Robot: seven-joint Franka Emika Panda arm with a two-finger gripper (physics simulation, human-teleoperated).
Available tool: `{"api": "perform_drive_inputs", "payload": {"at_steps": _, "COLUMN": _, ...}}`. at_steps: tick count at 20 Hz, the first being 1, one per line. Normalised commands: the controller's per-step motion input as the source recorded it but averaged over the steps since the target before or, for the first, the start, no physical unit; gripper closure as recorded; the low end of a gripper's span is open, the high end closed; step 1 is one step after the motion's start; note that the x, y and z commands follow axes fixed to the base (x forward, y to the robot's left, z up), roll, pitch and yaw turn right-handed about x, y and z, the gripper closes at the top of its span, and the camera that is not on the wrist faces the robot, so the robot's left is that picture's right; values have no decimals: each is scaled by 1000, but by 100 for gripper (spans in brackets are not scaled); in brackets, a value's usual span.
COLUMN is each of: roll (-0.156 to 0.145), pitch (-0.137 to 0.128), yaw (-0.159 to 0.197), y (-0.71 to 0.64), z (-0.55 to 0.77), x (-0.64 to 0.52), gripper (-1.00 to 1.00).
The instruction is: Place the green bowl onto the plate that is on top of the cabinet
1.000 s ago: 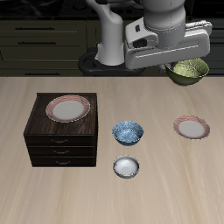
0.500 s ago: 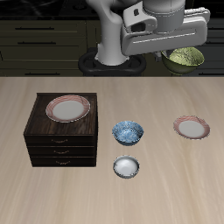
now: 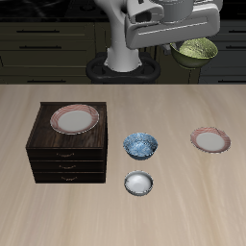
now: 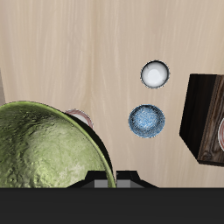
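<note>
We are carrying the load high above the counter, the broad pale wooden surface lying far beneath the claw. Well off to one side of the claw and far below it, the cabinet is standing with the plate resting on its top, and nothing is sitting on that plate yet. The green bowl is hanging right at the claw, lifted clear of everything; the wrist view shows its mottled wall filling the space just beside the fingers, so we are judging the claw to be clamped on its rim, with the fingertips themselves in view on either side of it. A second pink-rimmed plate is lying almost directly under the claw, and we are not aiming for that one. The blue patterned bowl and the small white bowl are sitting between the two plates, lower than our path. So the pick-up and lift look done; what is left is travelling across over the cabinet, lowering, and releasing onto its plate.
</note>
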Motion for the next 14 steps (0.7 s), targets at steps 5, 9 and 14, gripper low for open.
{"api": "perform_drive_inputs", "payload": {"at_steps": 5, "roll": -25, "pitch": -18, "yaw": 7, "y": -406, "z": 139, "x": -122, "gripper": 100}}
{"api": "perform_drive_inputs", "payload": {"at_steps": 9, "roll": -105, "pitch": -32, "yaw": -17, "y": -656, "z": 213, "x": -10, "gripper": 100}}
{"api": "perform_drive_inputs", "payload": {"at_steps": 14, "roll": -71, "pitch": -30, "yaw": 5, "y": -536, "z": 96, "x": 8, "gripper": 100}}
